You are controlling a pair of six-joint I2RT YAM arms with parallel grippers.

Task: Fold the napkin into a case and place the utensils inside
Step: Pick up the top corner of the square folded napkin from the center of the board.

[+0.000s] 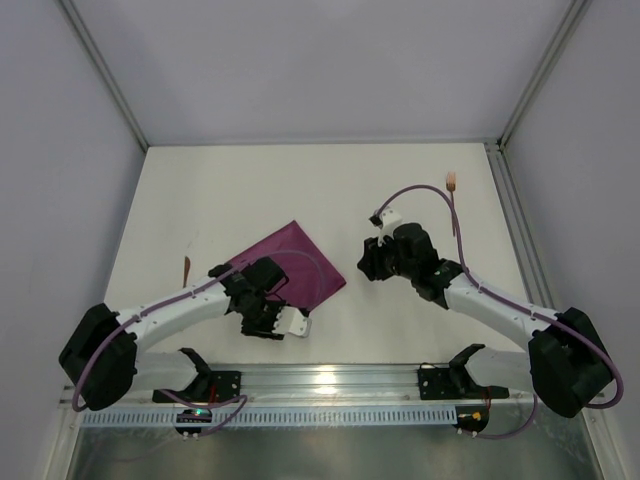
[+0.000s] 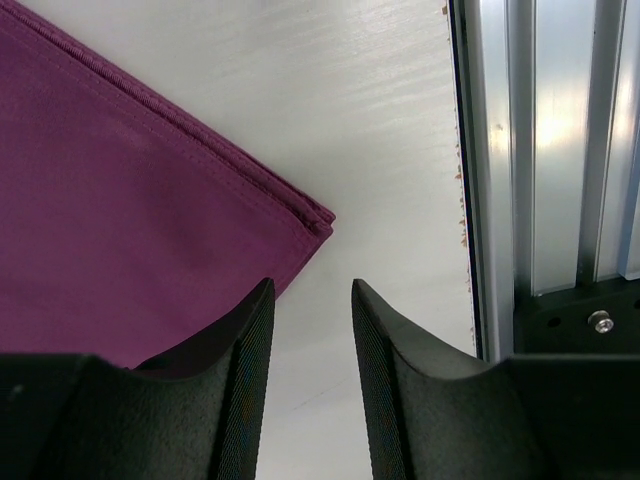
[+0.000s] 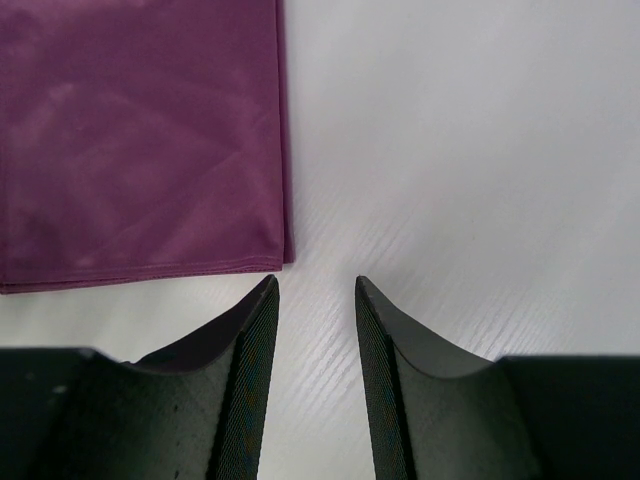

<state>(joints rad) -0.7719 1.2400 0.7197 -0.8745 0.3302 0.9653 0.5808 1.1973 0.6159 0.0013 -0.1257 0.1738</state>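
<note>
The maroon-purple napkin [image 1: 302, 262] lies folded in layers, as a tilted square, on the white table. It also shows in the left wrist view [image 2: 120, 200] and the right wrist view [image 3: 140, 130]. My left gripper [image 1: 272, 318] is open and empty over the napkin's near corner, its jaws [image 2: 312, 290] just beside that layered corner. My right gripper [image 1: 372, 262] is open and empty, just right of the napkin's right corner [image 3: 316, 285]. One copper utensil [image 1: 187, 268] lies left of the napkin. Another copper utensil [image 1: 452, 182] lies at the far right.
An aluminium rail [image 1: 330, 380] runs along the table's near edge, close to my left gripper in the left wrist view [image 2: 540, 150]. Grey walls enclose the table on the left, back and right.
</note>
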